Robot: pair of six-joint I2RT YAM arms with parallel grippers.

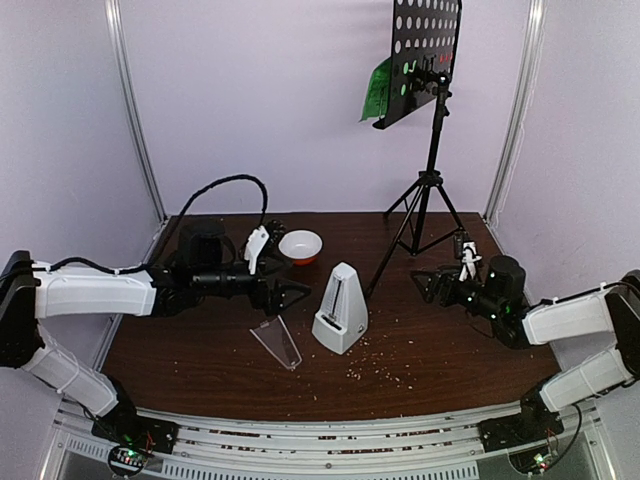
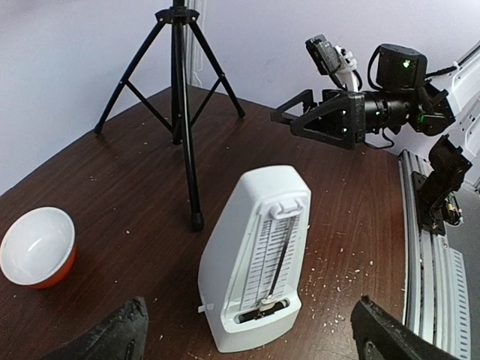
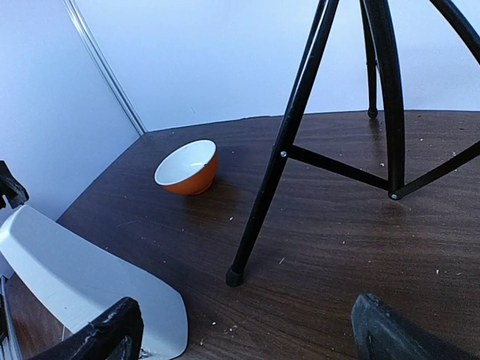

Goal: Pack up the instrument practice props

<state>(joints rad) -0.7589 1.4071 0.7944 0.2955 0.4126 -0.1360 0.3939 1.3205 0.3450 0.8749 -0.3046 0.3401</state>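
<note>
Jaws on both arms are spread wide and hold nothing. In the top view the left gripper [image 1: 290,293] hovers left of centre, its tips pointing toward the white pyramid metronome [image 1: 340,320]. The metronome stands upright in the middle of the dark wooden table [image 1: 190,365], and the left wrist view shows its pendulum face uncovered. The clear wedge cover [image 1: 277,343] lies on the table just to the lower left of the metronome, below the left fingertips and apart from them.

The right gripper [image 1: 428,282] hangs at the right of the frame, near the feet of the black tripod music stand [image 1: 433,150] but not touching them. The stand rises in the upper right. Its perforated desk [image 1: 425,45] reaches the top edge, and a green page [image 1: 378,92] sticks out past the desk's left side. A small white-and-orange bowl [image 1: 300,245] sits above the metronome, toward the back wall. Pale crumbs [image 1: 385,372] dot the table in the lower middle.
</note>
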